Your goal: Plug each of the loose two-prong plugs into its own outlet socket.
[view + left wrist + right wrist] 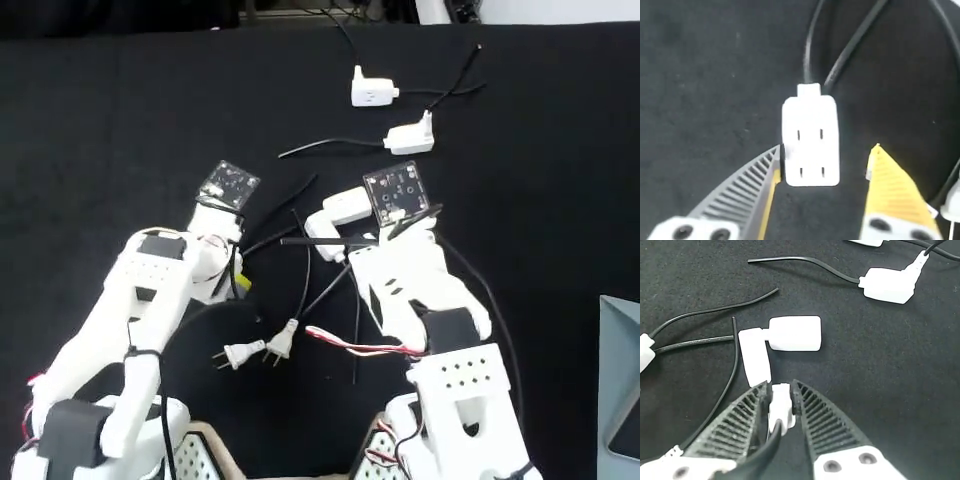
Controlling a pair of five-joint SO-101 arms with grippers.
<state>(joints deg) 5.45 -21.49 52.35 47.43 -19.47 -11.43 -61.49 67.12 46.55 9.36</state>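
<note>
Right wrist view: right gripper (780, 386) pinches plug (780, 407); left wrist view: left gripper (826, 147) gapes around socket (810, 120). Clamp it, square prongs first.

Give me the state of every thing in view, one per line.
left gripper: open, a finger on each side of the near socket
near socket: slots empty
right gripper: shut on a white piece
white piece: clamped between the fingers
loose plugs: unplugged, side by side
far socket: a plug in it
</note>
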